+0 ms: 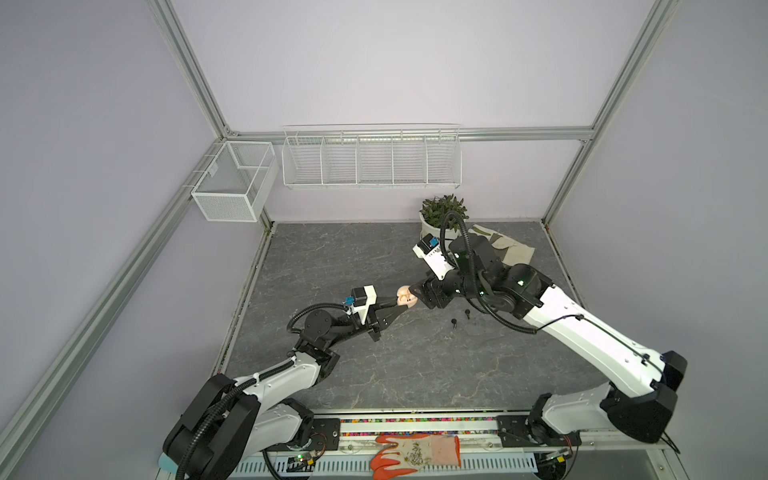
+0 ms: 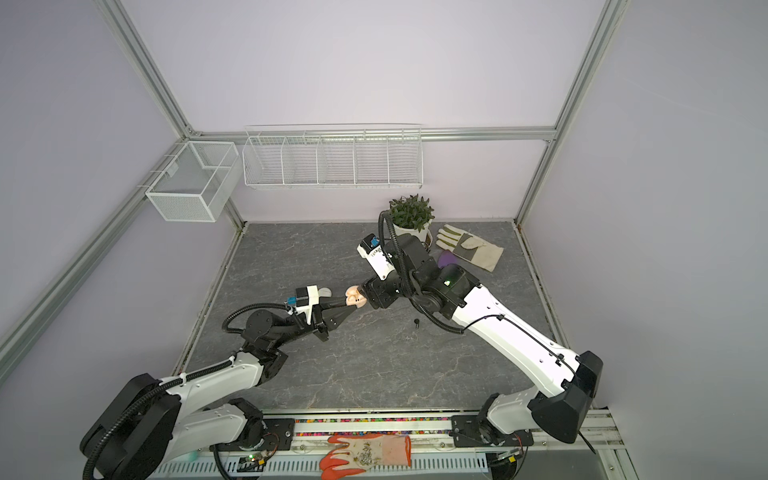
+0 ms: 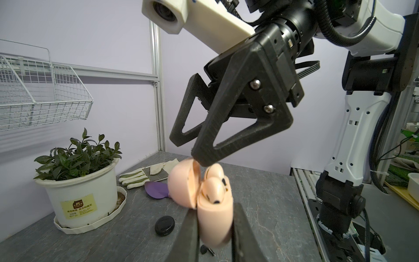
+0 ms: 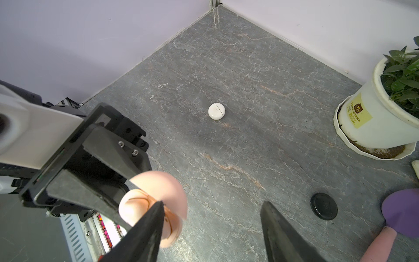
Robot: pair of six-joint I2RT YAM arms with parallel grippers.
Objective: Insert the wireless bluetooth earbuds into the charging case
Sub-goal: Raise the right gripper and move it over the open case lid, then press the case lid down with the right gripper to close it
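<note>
My left gripper is shut on the body of a peach charging case, held above the table with its lid swung open. Two pale earbuds sit in its wells. My right gripper is open; one fingertip touches the case's top at the hinge, by the lid. Both top views show the case between the two grippers. Two black earbuds lie on the table under the right arm; one shows below the case.
A shut black case, a shut white case and a purple utensil lie on the table. A potted plant and work glove sit at the back right. Wire baskets hang on the wall.
</note>
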